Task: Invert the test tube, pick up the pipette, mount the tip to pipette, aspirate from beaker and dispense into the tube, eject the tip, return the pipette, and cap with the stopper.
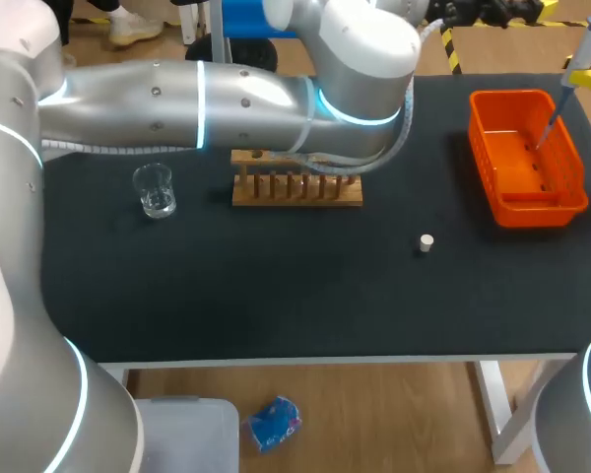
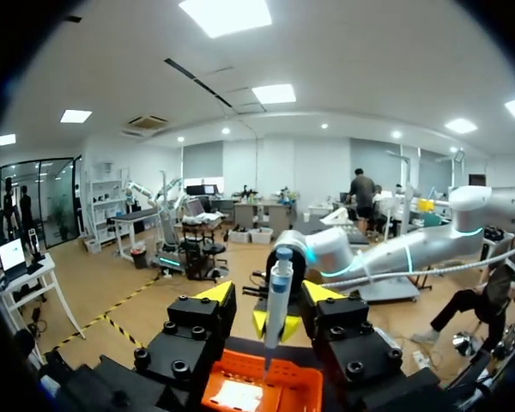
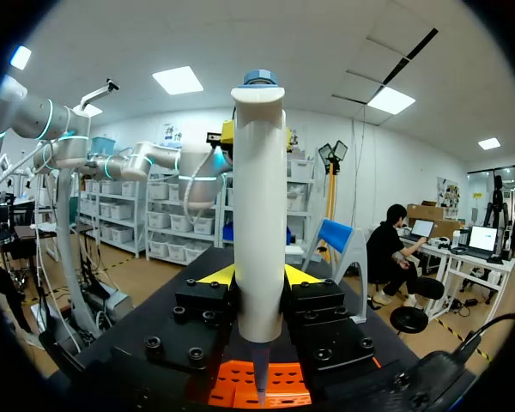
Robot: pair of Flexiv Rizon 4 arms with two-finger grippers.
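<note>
**Pipette over the basket: lift it out clean**

Your right gripper [image 3: 259,276] is clamped on the pipette [image 1: 575,59], at the upper right of the head view, its thin end dipping into the orange basket [image 1: 485,168]. Your left gripper [image 2: 269,296] faces it, fingers spread and touching nothing. Raise it straight and upright until the end clears the rim before swinging sideways.

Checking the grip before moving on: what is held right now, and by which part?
The right tool holds the pipette by its white body, with a finger on either side.
</note>
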